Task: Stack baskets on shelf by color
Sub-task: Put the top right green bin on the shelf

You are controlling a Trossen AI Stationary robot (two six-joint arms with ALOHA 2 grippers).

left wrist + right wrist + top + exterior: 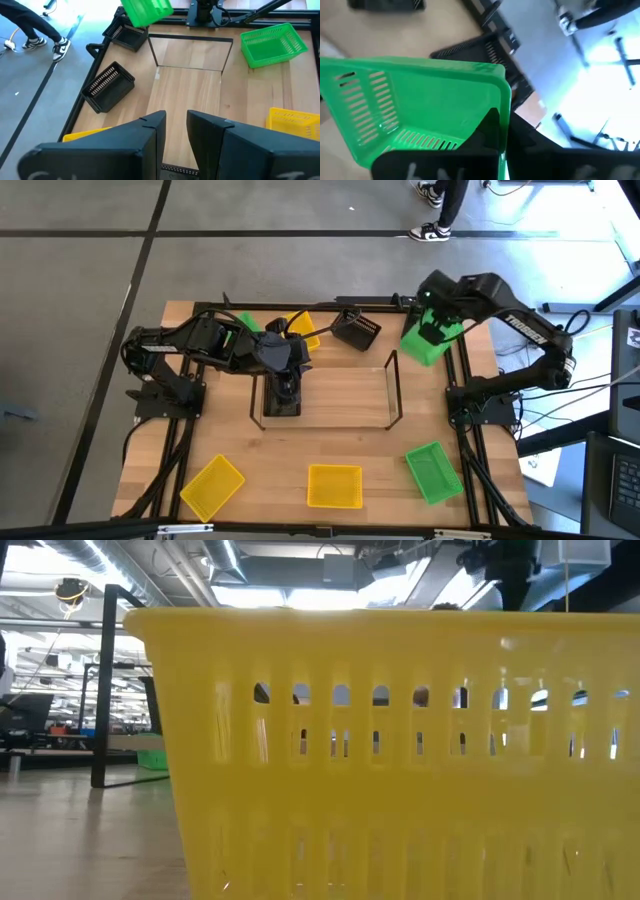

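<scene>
Low view: a yellow perforated plastic basket (400, 755) fills nearly everything; the table behind shows only at the left.
Front row: two yellow baskets, one green basket (435, 472).
Left gripper (176, 131): over the black wire shelf with wood base (390, 385), fingers slightly apart, nothing between them.
Black basket in shelf (282, 394): mostly covered by the left arm.
Right gripper (501, 150): raised at the far right corner, clamped on a tilted green perforated basket's rim (420, 107).

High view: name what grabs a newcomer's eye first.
The right gripper holds a bright green basket aloft by its rim at the table's far right corner. The left gripper hangs open over the left end of the wire shelf. Two yellow baskets line the near edge.
</scene>
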